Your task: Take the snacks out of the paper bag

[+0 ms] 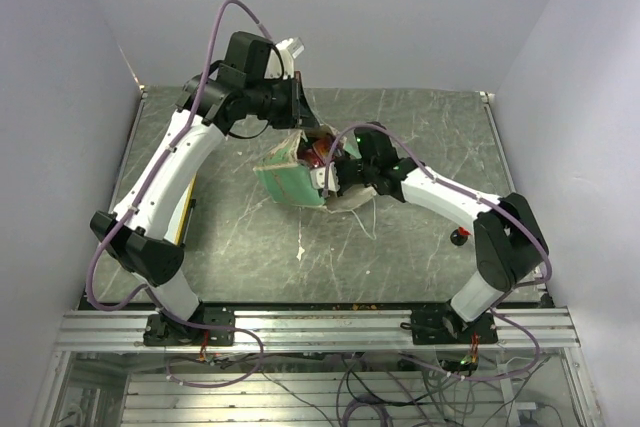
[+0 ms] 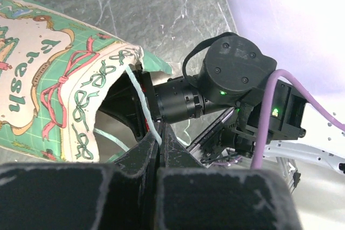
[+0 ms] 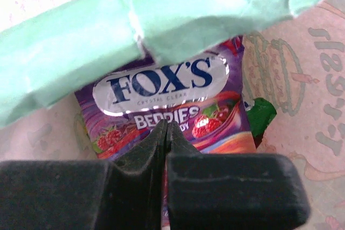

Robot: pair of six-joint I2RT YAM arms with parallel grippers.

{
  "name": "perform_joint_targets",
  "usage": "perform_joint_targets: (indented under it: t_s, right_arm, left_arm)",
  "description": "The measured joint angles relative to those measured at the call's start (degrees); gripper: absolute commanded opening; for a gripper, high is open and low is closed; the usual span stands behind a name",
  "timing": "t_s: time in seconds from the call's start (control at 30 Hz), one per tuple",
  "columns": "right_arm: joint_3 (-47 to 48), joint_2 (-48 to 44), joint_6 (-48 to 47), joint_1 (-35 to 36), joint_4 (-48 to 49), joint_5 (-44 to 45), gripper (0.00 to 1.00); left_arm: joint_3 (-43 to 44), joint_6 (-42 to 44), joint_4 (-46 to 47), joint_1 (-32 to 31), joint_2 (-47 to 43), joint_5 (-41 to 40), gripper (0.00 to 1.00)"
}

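The mint-green paper bag [image 1: 288, 184] lies on its side mid-table, mouth toward the right arm. My left gripper [image 2: 160, 133] is shut on its thin white string handle [image 2: 141, 98], holding the mouth up beside the printed front [image 2: 54, 90]. My right gripper [image 3: 167, 127] is inside the bag, under its mint rim [image 3: 108, 25], shut in front of a pink-purple snack packet [image 3: 161, 92] marked FOX'S. A corner of a green packet [image 3: 260, 114] peeks out to its right. From above, the right gripper [image 1: 325, 162] is at the bag's mouth, where a bit of red-purple snack [image 1: 318, 154] shows.
A small red-topped black button [image 1: 460, 237] sits on the table left of the right elbow. A yellow-edged board [image 1: 186, 209] lies along the left side under the left arm. Walls close in the table on three sides. The right arm's wrist [image 2: 232, 76] fills part of the left wrist view.
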Motion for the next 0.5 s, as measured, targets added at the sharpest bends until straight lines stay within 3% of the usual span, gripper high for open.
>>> perform_joint_targets:
  t_s: [0.33, 0.5]
  right_arm:
    - [-3.4, -4.1, 1.2, -0.1, 1.4, 2.4, 0.0]
    - [-6.1, -6.3, 1.7, -0.2, 3.1, 2.7, 0.47]
  left_arm:
    - [-2.6, -1.0, 3.9, -0.1, -0.3, 5.6, 0.07]
    - [-4.3, -1.0, 5.3, -2.1, -0.3, 9.1, 0.07]
